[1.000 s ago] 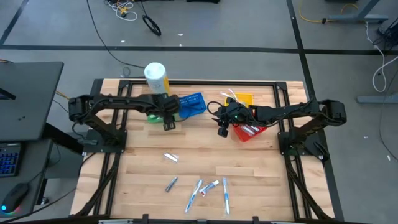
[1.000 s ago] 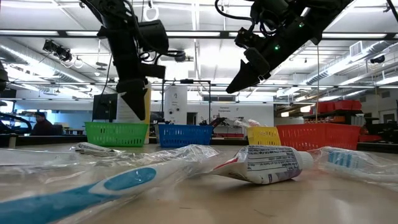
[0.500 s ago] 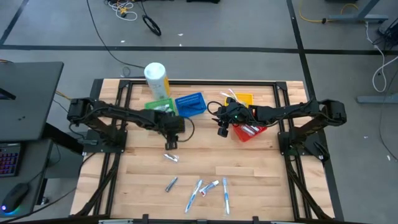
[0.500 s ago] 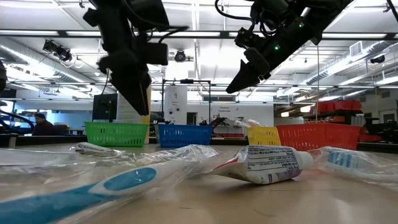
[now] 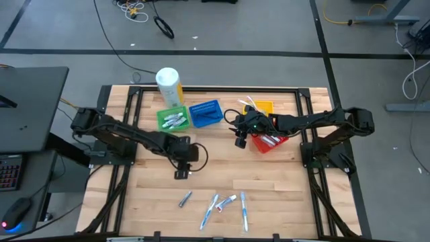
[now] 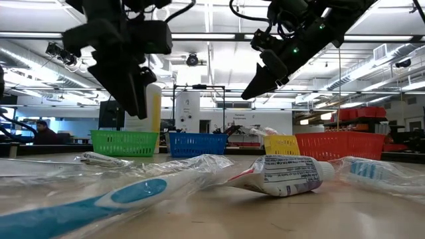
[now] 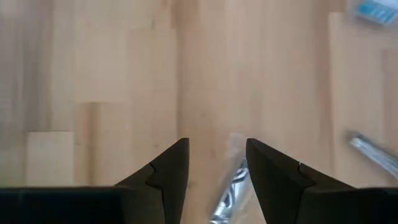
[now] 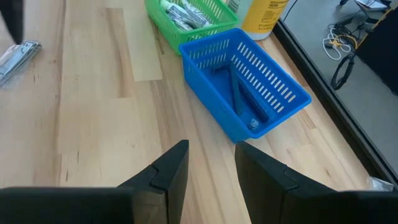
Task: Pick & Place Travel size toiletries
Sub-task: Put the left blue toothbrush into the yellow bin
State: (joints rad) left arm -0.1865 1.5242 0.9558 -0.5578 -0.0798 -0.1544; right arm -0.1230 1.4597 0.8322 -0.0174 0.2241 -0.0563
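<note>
Left gripper (image 5: 183,173) is hanging over the middle of the worktop, fingers (image 7: 168,171) spread, nothing pinched. A wrapped silver tube (image 7: 229,196) is lying on the wood right under and between the fingertips, partly hidden; from the wrist view I can't tell whether the tips are touching it.

Right gripper (image 5: 240,141) is hovering off the surface toward the back right of the worktop, just beside the red basket (image 5: 270,143), fingers (image 8: 171,165) spread and empty. Its wrist camera is looking at the blue basket (image 8: 249,93), which is holding dark blue items, the green basket (image 8: 186,15) with small white tubes in it, and the base of the large yellow-and-white bottle (image 8: 264,15).

Baskets are sitting in a row along the back edge: green (image 5: 171,118), blue (image 5: 205,113), yellow (image 5: 263,107), then red slightly nearer. The red one is holding a few pale items. The bottle (image 5: 168,85) is standing at the back edge behind the green basket.

Loose toiletries are lying near the front edge: a small silver tube (image 5: 185,198), two blue-and-white toothbrushes (image 5: 209,212) and (image 5: 244,210), and a white tube (image 5: 225,202) between them. In the low view, a wrapped toothbrush (image 6: 99,199) and a tube (image 6: 282,176) are lying closest to the camera.
</note>
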